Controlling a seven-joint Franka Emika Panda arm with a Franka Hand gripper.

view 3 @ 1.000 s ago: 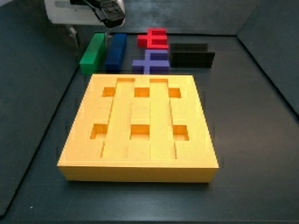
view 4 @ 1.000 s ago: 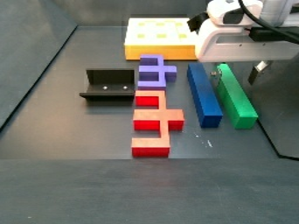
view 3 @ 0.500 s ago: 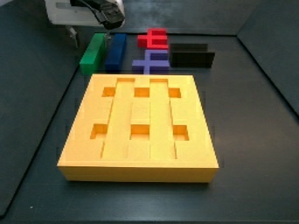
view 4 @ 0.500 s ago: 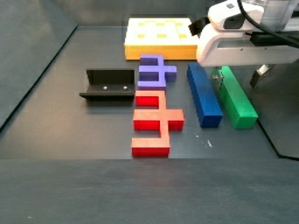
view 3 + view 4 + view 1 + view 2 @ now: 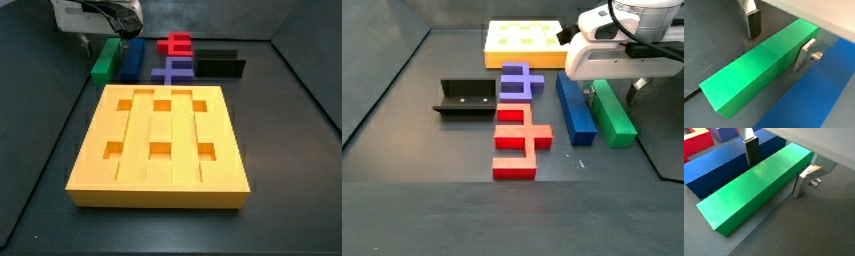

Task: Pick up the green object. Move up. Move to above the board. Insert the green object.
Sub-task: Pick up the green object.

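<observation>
The green object (image 5: 616, 116) is a long green bar lying flat on the dark floor beside a dark blue bar (image 5: 576, 110); it also shows in a side view (image 5: 103, 60). My gripper (image 5: 613, 86) is open and low over the bar's middle. In both wrist views the fingers stand either side of the bar (image 5: 757, 70) (image 5: 754, 193), one finger (image 5: 753, 22) apart from it and the other (image 5: 804, 55) close against its side. The yellow-orange board (image 5: 160, 140) lies apart, with square holes and grooves.
The dark blue bar (image 5: 717, 170) lies parallel right next to the green one. A purple piece (image 5: 519, 80) and a red piece (image 5: 519, 140) lie past it, then the fixture (image 5: 469, 97). Dark walls ring the floor.
My gripper has come down a little over the green bar, jaws still open. The bar and the other pieces have not moved.
</observation>
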